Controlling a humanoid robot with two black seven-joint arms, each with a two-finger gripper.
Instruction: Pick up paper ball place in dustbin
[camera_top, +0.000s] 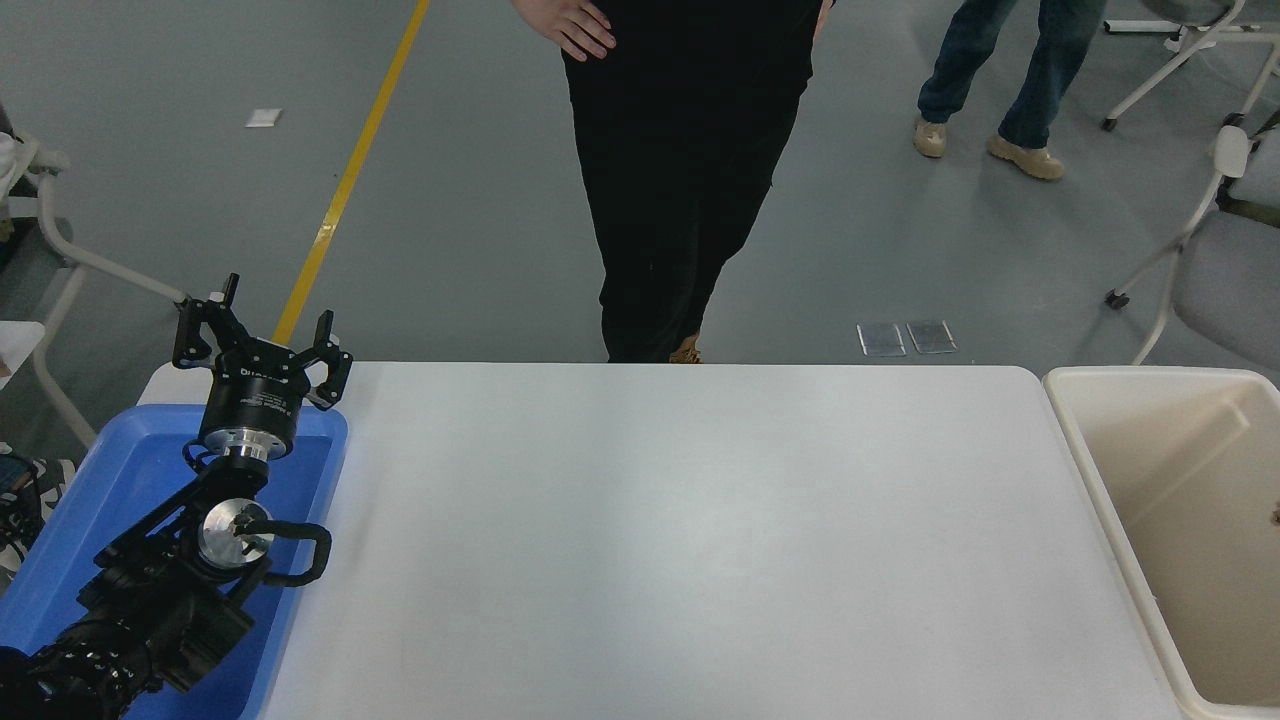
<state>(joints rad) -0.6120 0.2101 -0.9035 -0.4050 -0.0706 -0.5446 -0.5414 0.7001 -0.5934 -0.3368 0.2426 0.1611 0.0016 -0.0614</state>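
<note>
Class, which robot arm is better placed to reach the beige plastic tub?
Probably right: the beige plastic tub stands beside the white table's right end; the left gripper hangs over the blue plastic tray, far left. Right arm unseen.
</note>
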